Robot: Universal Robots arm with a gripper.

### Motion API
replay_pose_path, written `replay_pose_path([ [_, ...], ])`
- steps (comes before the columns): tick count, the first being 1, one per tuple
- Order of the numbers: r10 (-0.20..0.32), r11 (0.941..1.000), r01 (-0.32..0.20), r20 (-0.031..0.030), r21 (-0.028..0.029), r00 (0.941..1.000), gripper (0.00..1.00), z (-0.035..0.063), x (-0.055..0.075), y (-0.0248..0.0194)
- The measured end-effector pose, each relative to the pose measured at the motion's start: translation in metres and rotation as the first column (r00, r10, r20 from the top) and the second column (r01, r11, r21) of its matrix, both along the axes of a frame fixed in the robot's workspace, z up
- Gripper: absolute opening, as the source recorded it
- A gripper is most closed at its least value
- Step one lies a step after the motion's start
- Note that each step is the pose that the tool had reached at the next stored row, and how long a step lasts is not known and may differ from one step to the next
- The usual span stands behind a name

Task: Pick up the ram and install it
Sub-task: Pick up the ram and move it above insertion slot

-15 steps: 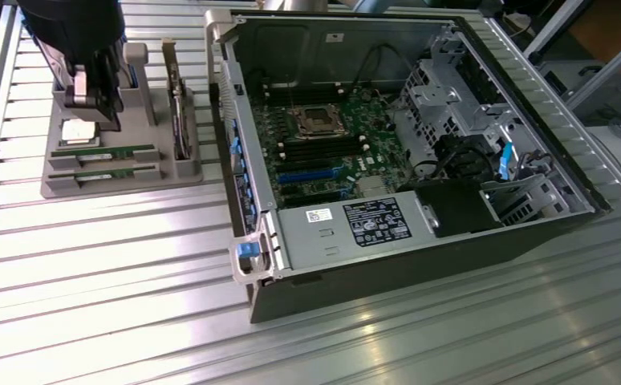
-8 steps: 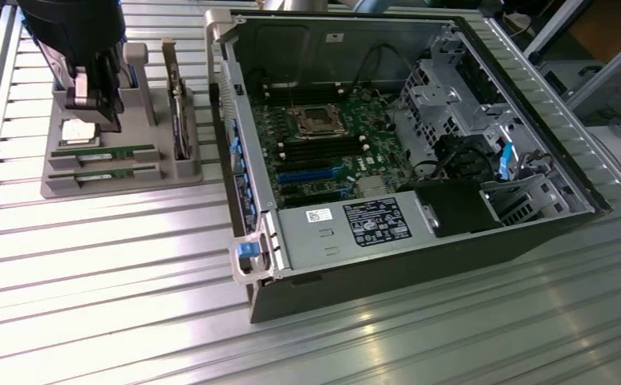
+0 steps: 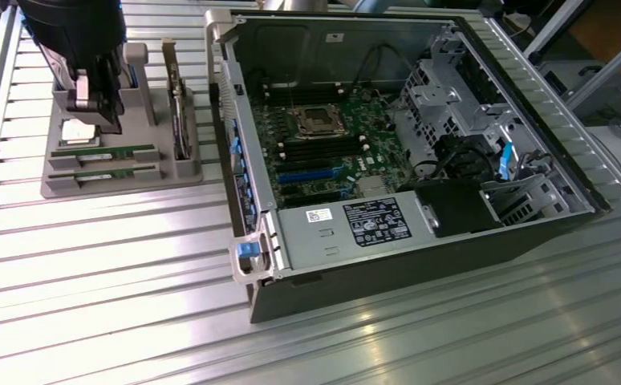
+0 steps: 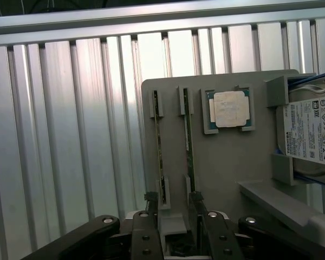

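Pincer [image 4: 173, 199] gapes wide, holding nothing, over ends of the ram [image 4: 188, 138] and its twin [image 4: 159, 138]; the arm [image 3: 70, 32] hides part of the holder [image 3: 96, 187].

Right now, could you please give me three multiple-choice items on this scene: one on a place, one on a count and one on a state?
1. Where do the ram sticks sit?
A. in the motherboard's slots
B. in the gray holder beside the computer case
C. flat on the bare table

2. How many ram sticks are in the holder?
A. one
B. two
C. four

3. How is the pincer?
A. open, gripping nothing
B. shut on a ram stick
C. shut and empty

Answers:
1 B: both sticks stand on edge in the holder, outside the case.
2 B: two green sticks stand side by side there.
3 A: its fingers stand apart over the holder's end and clamp nothing.
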State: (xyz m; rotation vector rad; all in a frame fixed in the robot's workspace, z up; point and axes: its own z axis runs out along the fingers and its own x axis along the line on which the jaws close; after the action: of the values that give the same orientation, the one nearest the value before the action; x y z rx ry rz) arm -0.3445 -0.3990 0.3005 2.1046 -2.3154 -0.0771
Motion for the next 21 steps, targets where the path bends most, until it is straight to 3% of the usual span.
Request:
replay_pose_path([
  [21, 0.000, 1.0000, 0.000, -0.0001, -0.0001, 1.0000, 0.36, -0.0069, 0.0000, 0.0000],
])
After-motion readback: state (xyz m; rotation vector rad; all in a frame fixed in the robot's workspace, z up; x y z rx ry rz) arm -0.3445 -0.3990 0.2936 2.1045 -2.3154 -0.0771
